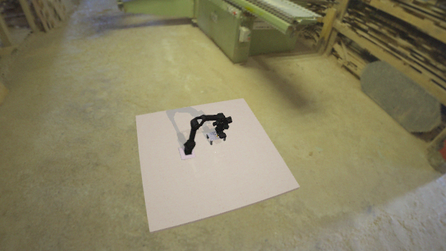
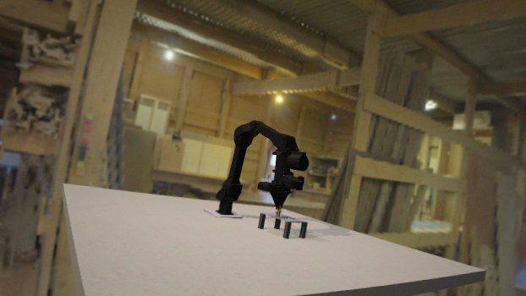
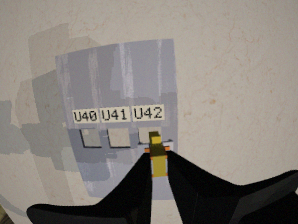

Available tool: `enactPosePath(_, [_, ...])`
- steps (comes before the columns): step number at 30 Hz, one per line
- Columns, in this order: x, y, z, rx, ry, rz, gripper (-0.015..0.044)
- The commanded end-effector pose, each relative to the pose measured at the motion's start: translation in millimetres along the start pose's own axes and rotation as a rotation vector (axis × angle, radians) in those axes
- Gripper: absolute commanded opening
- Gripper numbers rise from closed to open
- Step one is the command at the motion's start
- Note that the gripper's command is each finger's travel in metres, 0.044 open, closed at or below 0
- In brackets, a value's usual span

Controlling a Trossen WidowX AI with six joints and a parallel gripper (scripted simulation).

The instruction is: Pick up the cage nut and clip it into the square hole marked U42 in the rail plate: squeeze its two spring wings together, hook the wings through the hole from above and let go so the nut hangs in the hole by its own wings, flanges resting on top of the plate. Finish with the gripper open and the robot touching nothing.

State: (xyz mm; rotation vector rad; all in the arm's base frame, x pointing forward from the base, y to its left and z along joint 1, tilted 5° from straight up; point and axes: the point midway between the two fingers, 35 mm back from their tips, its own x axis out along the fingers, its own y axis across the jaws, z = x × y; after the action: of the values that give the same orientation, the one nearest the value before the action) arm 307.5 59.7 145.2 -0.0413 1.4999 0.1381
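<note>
Here, the gripper (image 1: 221,136) (image 2: 278,207) (image 3: 157,157) was clamped on the cage nut (image 2: 278,212) (image 3: 159,165), which sat between its fingertips beside U42.

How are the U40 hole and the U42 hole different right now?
The U40 hole has nothing over it in the wrist view, but the U42 hole is partly hidden by the yellow cage nut. The U40 hole is at the far left of the row, while the U42 hole is at the right end, next to the plate's edge. Both are in the same rail plate, each with its own label above it.
</note>
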Motion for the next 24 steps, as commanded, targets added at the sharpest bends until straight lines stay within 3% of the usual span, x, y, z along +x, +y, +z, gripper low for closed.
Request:
enactPosePath(1, [6.7,0.1,0.4,-0.004,-0.001,0.006,0.0026])
enactPosePath(24, [12.3,-0.1,0.6,-0.004,-0.001,0.006,0.0026])
